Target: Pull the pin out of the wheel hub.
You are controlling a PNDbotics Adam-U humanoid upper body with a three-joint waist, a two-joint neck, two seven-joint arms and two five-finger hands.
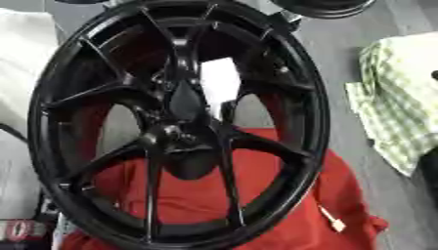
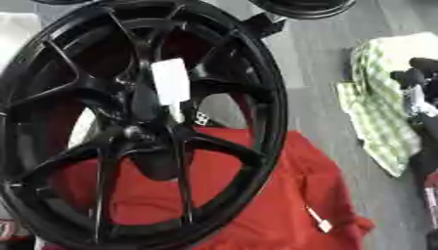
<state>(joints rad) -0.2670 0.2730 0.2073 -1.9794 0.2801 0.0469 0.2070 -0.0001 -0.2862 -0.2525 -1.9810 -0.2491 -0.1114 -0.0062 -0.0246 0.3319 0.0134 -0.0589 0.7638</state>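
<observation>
In the left eye view, a black wheel (image 1: 180, 122) is seen propped upright on a red cloth (image 1: 282, 205), its hub (image 1: 175, 132) near the middle; the pin cannot be made out.

In the right eye view, a dark robot hand (image 2: 419, 83) is seen at the right edge over a green checked cloth (image 2: 376, 107), well apart from the wheel to its left. Its fingers cannot be told as open or closed.

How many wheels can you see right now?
2. The big black wheel stands over the red cloth, filling the view. A second wheel shows partly at the top edge. More may lie out of view.
</observation>
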